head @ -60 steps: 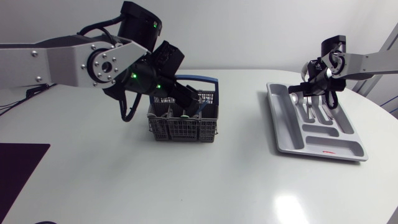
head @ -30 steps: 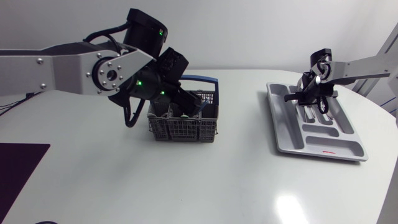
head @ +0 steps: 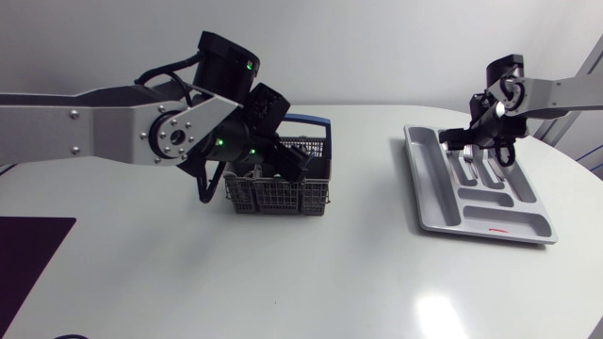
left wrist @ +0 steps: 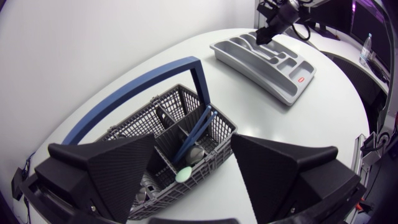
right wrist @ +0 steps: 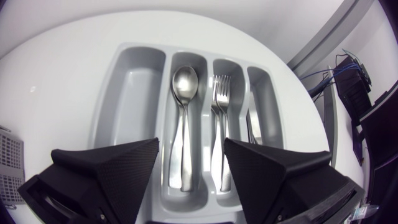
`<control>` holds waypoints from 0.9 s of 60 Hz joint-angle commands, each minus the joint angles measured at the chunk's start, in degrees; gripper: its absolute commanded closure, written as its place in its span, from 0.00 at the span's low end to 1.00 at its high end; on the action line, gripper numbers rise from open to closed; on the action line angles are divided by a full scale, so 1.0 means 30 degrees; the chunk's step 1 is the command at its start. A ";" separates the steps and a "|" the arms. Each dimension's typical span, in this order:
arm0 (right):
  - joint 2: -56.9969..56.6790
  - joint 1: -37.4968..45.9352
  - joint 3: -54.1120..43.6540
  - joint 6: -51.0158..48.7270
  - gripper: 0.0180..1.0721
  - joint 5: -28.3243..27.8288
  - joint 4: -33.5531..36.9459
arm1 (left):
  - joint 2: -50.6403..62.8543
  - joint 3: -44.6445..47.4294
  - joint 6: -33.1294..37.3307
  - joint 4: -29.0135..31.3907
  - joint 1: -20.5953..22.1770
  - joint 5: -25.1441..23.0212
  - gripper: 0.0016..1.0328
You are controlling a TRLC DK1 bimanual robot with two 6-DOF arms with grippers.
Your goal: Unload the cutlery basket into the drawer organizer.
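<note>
A: Basket?

B: Cutlery basket [head: 279,196] stands on the white glossy table [head: 311,273], well apart from the organizer. Grey plastic mesh, boxy, split into compartments by inner walls, with a flat blue hoop handle [left wrist: 143,87] standing upright over it.

A: Contents?

B: Two slim blue handles [left wrist: 198,127] lean across one compartment, and a pale green rounded tip [left wrist: 184,175] shows at their lower end. Some shiny metal lies low in the cells, but it's too hidden to name.

A: Organizer?

B: Drawer organizer [right wrist: 134,93] is smooth grey moulded plastic, with long parallel slots and rounded corners. The wide slot on one side is bare. A polished steel spoon [right wrist: 185,81] is in the next slot, bowl away from the right claw. Steel forks [right wrist: 221,93] are in the slot beside it, tines the same way. A thin metal piece sits in the last long slot; can't tell what it is.

A: Anything blocking?

B: From the head view, the left arm's black wrist covers most of the basket's top. The handle arches over the compartments, right beside the left claw.

A: Left claw?

B: Left claw [left wrist: 193,143] is spread wide just above the basket, with the blue handles showing in the gap. The ribbed black wedges touch nothing and hold nothing.

A: Right claw?

B: Right claw [right wrist: 191,142] is also spread wide and hangs over the spoon and fork slots. It grips nothing.
</note>
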State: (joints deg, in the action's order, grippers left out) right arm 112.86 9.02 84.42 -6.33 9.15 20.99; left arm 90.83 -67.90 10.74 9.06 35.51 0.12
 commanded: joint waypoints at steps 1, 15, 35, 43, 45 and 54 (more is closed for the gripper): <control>-0.2141 -0.0544 -0.1891 0.0293 0.16 -0.0324 -0.0347 | 0.0223 0.0338 0.0403 -0.0588 0.0176 0.0253 0.17; -0.5950 -0.1335 -0.6432 -0.0586 0.16 -0.1965 -0.0963 | 0.0340 0.1803 0.1751 -0.4045 0.0762 0.0458 0.17; -1.0813 -0.2595 -1.1412 -0.1582 0.16 -0.3635 -0.1461 | 0.1160 0.4557 0.4329 -0.9553 0.0616 0.0458 0.20; -1.1985 -0.3210 -1.2760 -0.1670 0.16 -0.3635 -0.1490 | 0.2185 0.5231 0.5443 -1.1721 0.0762 0.1542 0.20; -1.2248 -0.3269 -1.3024 -0.1699 0.16 -0.3635 -0.1490 | 0.2508 0.5231 0.5648 -1.1926 0.0791 0.1923 0.20; -1.3069 -0.3679 -1.3785 -0.1670 0.16 -0.3664 -0.1490 | 0.3299 0.5055 0.5706 -1.3010 0.0733 0.2186 0.20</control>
State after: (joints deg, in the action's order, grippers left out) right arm 75.18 -1.10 44.91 -10.72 -1.72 17.32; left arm 98.80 -53.58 26.13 -28.08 37.58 6.20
